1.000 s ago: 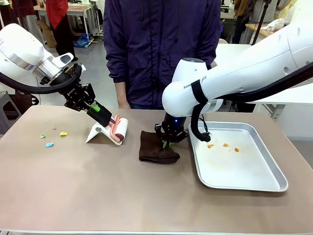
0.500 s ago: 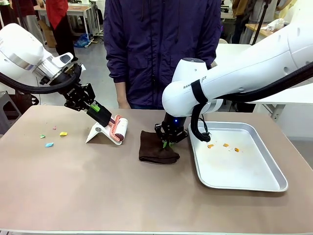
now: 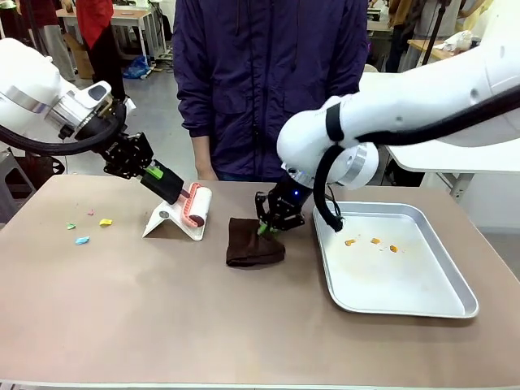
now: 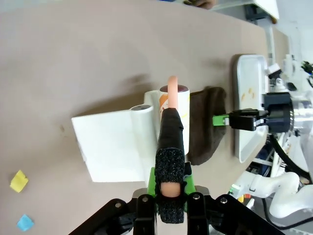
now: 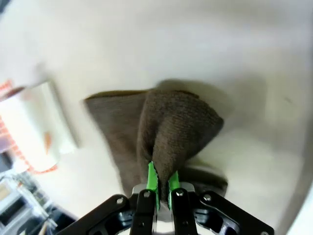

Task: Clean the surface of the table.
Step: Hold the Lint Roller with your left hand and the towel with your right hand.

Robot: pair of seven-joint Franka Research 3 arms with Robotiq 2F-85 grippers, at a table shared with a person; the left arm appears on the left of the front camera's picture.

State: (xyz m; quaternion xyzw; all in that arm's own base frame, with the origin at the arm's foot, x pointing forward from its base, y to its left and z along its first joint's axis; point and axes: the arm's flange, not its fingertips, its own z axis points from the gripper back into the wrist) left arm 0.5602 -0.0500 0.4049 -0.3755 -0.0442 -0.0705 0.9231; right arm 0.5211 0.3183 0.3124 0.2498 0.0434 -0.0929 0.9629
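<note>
The brownish table (image 3: 162, 317) carries a dark brown cloth (image 3: 253, 250) near its middle. My right gripper (image 3: 271, 228) is shut on the cloth's right edge and holds that edge pinched up off the top; the rest of the cloth trails on the table. From the right wrist, the cloth (image 5: 171, 129) hangs bunched from that gripper (image 5: 160, 188). My left gripper (image 3: 156, 175) is shut on the handle of a lint roller (image 3: 196, 208), whose head rests on a white stand (image 3: 165, 223). The left wrist view shows that gripper (image 4: 168, 192) clamped on the black foam handle (image 4: 170, 147).
A silver tray (image 3: 422, 280) with orange crumbs (image 3: 370, 241) lies at the right. Small yellow, blue and green paper scraps (image 3: 105, 222) sit on the table's left part. A person in a dark jacket (image 3: 268, 81) stands at the far edge.
My right gripper has risen and drawn back a little, pulling the cloth's edge up and bunching the cloth leftward. My left gripper has lifted the roller handle slightly.
</note>
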